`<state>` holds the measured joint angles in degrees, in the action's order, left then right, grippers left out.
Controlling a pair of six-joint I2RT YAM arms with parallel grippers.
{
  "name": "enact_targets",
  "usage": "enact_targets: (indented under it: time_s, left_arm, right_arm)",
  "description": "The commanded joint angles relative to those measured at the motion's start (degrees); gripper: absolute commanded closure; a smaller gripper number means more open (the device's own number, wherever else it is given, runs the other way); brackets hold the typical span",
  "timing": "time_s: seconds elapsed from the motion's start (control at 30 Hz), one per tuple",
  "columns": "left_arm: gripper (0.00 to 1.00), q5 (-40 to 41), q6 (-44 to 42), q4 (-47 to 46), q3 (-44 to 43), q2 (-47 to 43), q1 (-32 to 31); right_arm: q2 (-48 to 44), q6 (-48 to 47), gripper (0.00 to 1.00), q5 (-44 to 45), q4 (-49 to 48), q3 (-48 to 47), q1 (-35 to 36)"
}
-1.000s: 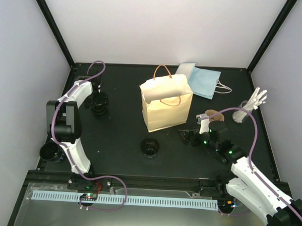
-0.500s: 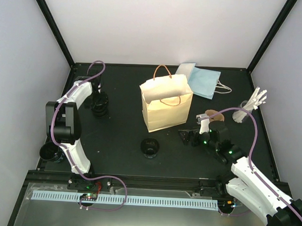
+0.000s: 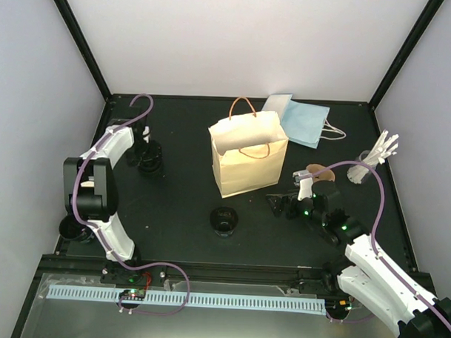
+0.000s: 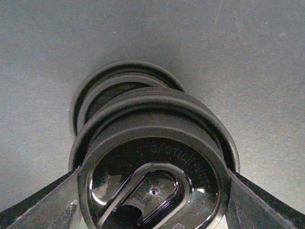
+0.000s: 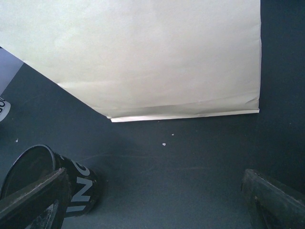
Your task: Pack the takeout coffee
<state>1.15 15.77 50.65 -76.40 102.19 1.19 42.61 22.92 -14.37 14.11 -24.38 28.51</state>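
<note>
Jaws spread wide and holding nothing, the right gripper (image 3: 278, 204) sits low over the black table (image 3: 180, 204). It points toward a small black paper cup with white lettering (image 3: 224, 219), which stands near it, off to one side of its fingers. Whether this cup wears a lid is hard to tell from above.

Farther back on the left, the left gripper (image 4: 152, 205) is clamped on a round black plastic lid (image 4: 157, 157), its fingers pressed to the rim on both sides. The lid sits right above a second black lid (image 4: 119, 76) resting on the table.

Since a second ago the left arm's elbow has swung toward the near-left edge and its purple cable loop has shifted slightly. The right arm, cup and bag have not moved.

Behind the cup an upright tan paper bag (image 3: 248, 166) stands open-mouthed, one brown handle drooping across the opening. At the right a clear cup (image 3: 359, 174) holds white plastic cutlery, and light-blue paper bags (image 3: 305, 121) lie flat at the back.
</note>
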Motion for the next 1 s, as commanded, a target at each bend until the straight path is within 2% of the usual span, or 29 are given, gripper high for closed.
enact_targets:
  time_s: [0.0,0.1,0.17,0.37,0.47,0.67,0.8,0.97]
  left_arm:
    - [0.25,-10.8,2.2,-5.9,3.4,-3.1,3.2]
    - [0.24,-10.0,2.5,-5.5,3.3,-2.7,3.6]
    - [0.24,-3.0,2.7,-2.8,2.2,-2.5,1.8]
    - [0.21,-0.3,1.9,-1.1,0.2,-2.2,0.2]
    - [0.19,5.6,1.9,1.6,-1.9,-1.7,-0.4]
    - [0.15,7.1,1.0,3.1,-4.2,-0.1,-0.3]
    - [0.09,6.6,0.8,3.5,-4.9,1.0,-0.3]
    - [0.09,4.4,-0.3,2.7,-3.9,0.6,-0.5]
  right_arm:
    - [0.0,-0.5,0.00,-0.9,-1.3,-0.7,0.0]
    - [0.0,-0.6,0.00,-0.9,-1.0,-0.8,-0.1]
    - [-0.1,-0.5,0.00,-0.9,-1.0,-0.6,-0.1]
    - [0.7,-0.6,0.00,-1.3,-1.7,-0.8,-0.1]
    - [1.2,-0.6,0.00,-1.4,-1.5,-1.0,0.0]
    - [1.0,-0.6,0.00,-1.4,-1.7,-0.9,-0.1]
    - [0.9,-0.7,0.00,-1.5,-1.5,-0.9,-0.1]
    - [0.9,-0.7,0.00,-1.4,-1.5,-0.9,-0.1]
